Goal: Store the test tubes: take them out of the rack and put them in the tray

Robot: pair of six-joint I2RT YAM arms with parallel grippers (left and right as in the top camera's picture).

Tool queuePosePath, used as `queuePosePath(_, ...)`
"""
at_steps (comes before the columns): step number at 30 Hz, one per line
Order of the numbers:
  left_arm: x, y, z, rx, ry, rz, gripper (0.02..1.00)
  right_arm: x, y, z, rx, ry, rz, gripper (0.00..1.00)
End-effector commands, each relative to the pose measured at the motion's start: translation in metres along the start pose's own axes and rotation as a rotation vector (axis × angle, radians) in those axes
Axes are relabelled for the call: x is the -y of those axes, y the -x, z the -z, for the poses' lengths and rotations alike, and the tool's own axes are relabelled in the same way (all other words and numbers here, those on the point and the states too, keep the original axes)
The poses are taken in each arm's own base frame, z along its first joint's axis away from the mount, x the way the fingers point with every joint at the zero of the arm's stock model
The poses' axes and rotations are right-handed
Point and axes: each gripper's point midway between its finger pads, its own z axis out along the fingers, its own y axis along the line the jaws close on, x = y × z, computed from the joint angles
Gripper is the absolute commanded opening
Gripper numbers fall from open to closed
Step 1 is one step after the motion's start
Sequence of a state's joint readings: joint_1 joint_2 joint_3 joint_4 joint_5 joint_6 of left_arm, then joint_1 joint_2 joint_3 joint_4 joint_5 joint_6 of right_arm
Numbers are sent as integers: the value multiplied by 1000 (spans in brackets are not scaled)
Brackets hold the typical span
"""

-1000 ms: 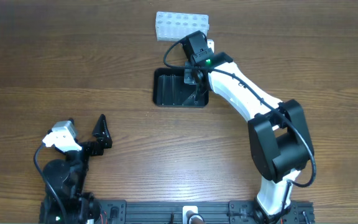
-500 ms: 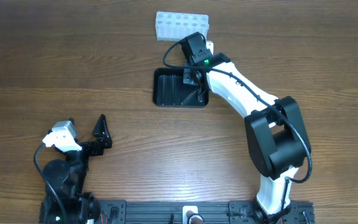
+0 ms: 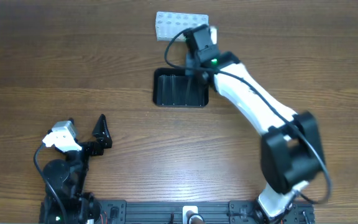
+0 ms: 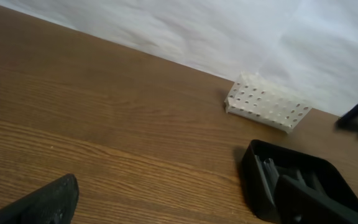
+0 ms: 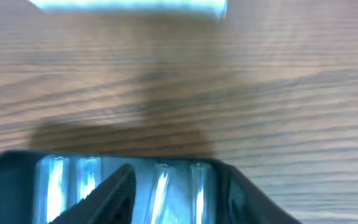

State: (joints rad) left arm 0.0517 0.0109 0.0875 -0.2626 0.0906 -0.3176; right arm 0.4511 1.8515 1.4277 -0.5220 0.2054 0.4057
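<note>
under right gripper (image 5: 178, 186), tubes (image 5: 161, 183) in tray (image 5: 11, 168)

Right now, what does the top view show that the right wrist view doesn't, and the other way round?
Top view's extras: the left gripper parked near its base, and the whole right arm. Right wrist view's extra: clear tubes lying side by side in the tray, hard to make out from above. Shared: the tray, the white rack beyond it, and the table.
</note>
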Motion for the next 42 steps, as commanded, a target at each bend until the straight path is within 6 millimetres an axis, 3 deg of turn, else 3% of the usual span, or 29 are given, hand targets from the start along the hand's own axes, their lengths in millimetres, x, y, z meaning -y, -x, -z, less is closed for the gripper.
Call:
queuePosePath(1, 2, -3, 0, -6, -13, 0, 1000, 32, 59, 83, 213, 3, -18, 682)
queuePosePath(5, 2, -3, 0, -6, -13, 0, 1000, 68, 82, 136, 363, -16, -16, 956)
queuePosePath(9, 2, -3, 0, -6, -13, 0, 1000, 120, 93, 188, 594, -68, -44, 991)
queuePosePath(11, 2, -3, 0, -6, -13, 0, 1000, 142, 81, 208, 662, -105, -51, 993)
queuePosePath(14, 2, -3, 0, -6, -13, 0, 1000, 170, 41, 231, 707, -165, -47, 991)
queuePosePath(19, 2, -3, 0, -6, -13, 0, 1000, 182, -18, 233, 729, -190, -21, 993)
queuePosePath(23, 2, -3, 0, -6, -13, 0, 1000, 188, -65, 217, 735, -190, -22, 991)
queuePosePath(27, 2, -3, 0, -6, -13, 0, 1000, 191, -96, 199, 735, -189, -23, 991)
queuePosePath(31, 2, -3, 0, -6, -13, 0, 1000, 193, -113, 187, 739, -181, -31, 993)
queuePosePath(42, 2, -3, 0, -6, -13, 0, 1000, 190, -129, 169, 751, -156, -22, 993)
